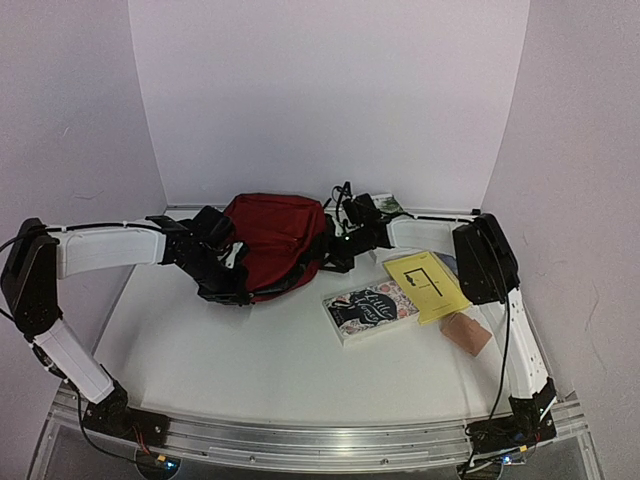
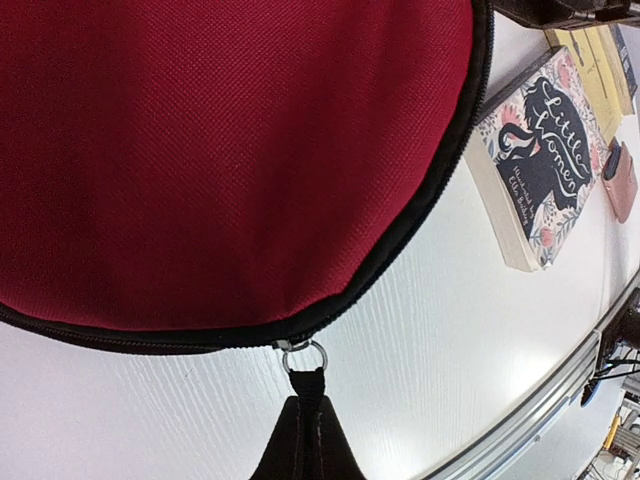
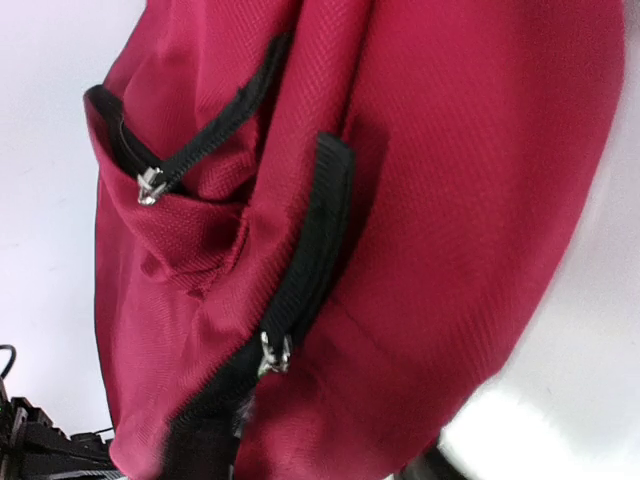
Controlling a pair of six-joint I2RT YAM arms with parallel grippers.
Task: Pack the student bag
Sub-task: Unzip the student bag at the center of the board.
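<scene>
Red student bag (image 1: 275, 235) is being opened: zip ring (image 2: 304, 356) clamped by left tool (image 2: 305, 405), best pulled slowly; right tool (image 1: 345, 238) grip cannot be told.

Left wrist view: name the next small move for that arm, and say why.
Probably draw the black fabric zip pull along the black zip of the dark red fabric backpack, to start opening it. That zip looks shut along the visible edge, the pull sits at the view's bottom centre, and the floral paperback book lies outside on the white table.
</scene>
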